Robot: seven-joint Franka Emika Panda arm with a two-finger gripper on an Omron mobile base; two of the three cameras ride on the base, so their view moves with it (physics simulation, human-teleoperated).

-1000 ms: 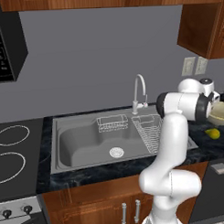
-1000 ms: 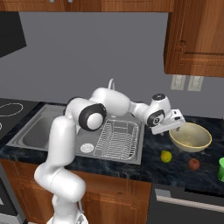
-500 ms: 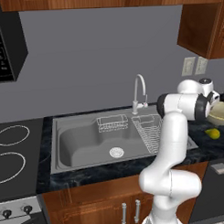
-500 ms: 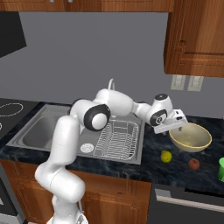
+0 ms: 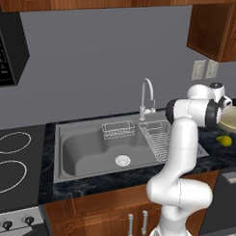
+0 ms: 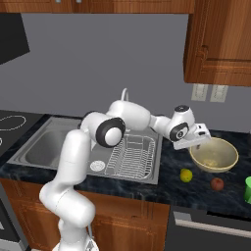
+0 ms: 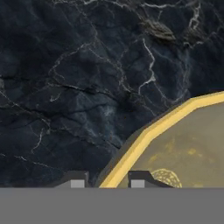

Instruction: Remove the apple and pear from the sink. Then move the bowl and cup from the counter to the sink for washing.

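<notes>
While the sink at the left lies empty of fruit, with the pear and apple already out on the counter in front of the bowl, the arm has edged rightward over the last second, bringing the gripper from just short of the bowl to its near rim. Seen from the hand camera, the two fingertips stand slightly apart, straddling the yellow rim and gripping it. I judge the fruit stage done and a lift of the bowl by its rim next, while the green cup waits at the far right.
</notes>
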